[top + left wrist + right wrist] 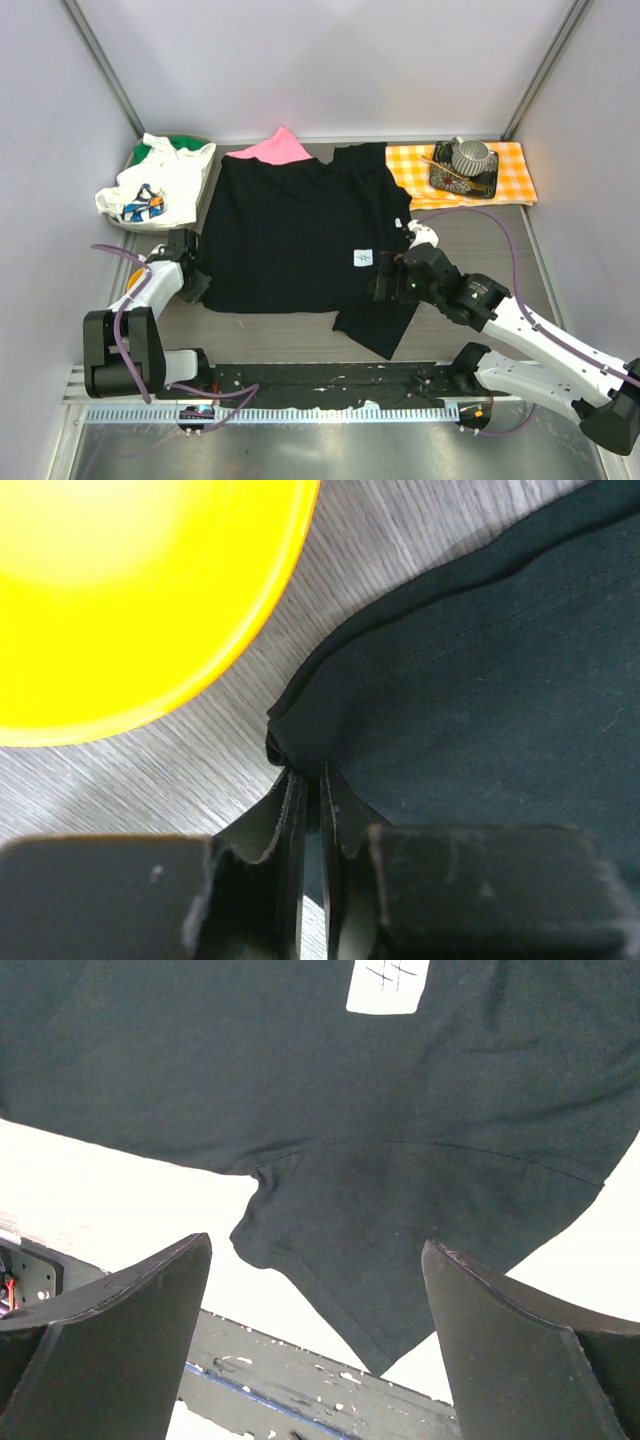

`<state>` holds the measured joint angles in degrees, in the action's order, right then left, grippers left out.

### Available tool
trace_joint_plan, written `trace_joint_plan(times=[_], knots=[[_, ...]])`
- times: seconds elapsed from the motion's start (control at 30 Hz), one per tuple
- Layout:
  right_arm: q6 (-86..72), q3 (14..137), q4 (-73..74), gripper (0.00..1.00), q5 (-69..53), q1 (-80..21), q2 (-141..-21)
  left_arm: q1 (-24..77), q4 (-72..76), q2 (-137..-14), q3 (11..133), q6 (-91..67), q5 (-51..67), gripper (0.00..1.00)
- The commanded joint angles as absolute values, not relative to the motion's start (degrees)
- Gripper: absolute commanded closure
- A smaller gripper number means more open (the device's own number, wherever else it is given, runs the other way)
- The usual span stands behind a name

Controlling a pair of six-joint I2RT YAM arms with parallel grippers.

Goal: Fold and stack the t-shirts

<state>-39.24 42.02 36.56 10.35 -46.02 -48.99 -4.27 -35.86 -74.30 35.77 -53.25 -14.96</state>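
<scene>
Left pincer [308, 780], seen from its wrist camera, was closed with its jaws nearly together, pinching a folded edge of the black t-shirt [480, 700] just above the grey wood-grain tabletop [400, 540]. A bright yellow rounded object [130, 590], out of focus, filled the upper left of that view, apart from the cloth. From above, the left pincer [192, 282] sat at the lower left corner of the black t-shirt [290, 230].

The black t-shirt was spread mostly flat across the middle of the tabletop [470, 240], with a small white label [364, 258] showing near its right side and one sleeve trailing towards the near edge. The pink t-shirt [275, 148] lay at the far side, largely covered by the black one, with only its upper part showing. A white printed shirt [155, 190] lay crumpled at the far left, near but clear of the black one.

The right pincer [385, 283] was at the right side of the black t-shirt, near the label. In the wrist view the right pincer [315, 1250] stood wide apart above the sleeve, holding nothing; the white label [390, 980] was at the top of the frame.

An orange-and-white checked cloth [510, 175] at the far right carried a dark tray [440, 178].
</scene>
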Motion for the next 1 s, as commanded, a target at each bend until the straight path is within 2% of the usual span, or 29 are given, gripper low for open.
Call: trace_joint_plan(times=[0.0, 0.1, 0.3, 0.73, 0.97], knots=[[-39.90, 41.05, 37.00, 0.08, 7.83, -46.23, -47.37, -4.92, -32.17, -76.47, 32.69, -53.44, -9.15, 0.90], [-40.34, 39.73, 38.32, 0.10, 3.61, -46.76, -46.59, -4.92, -32.17, -74.45, 32.78, -53.26, -7.82, 1.00], [-44.29, 34.02, 39.63, 0.12, -2.99, -49.83, -45.79, -4.92, -33.22, -70.23, 33.48, -52.12, -6.33, 1.00], [-52.82, 25.76, 40.96, 0.24, 2.46, -52.82, -47.37, -4.92, -33.49, -65.57, 33.05, -49.75, -4.39, 1.00], [-57.12, 23.03, 35.70, 0.26, 2.81, -54.93, -52.11, -5.01, -32.61, -65.48, 32.35, -49.39, -2.72, 1.00]])
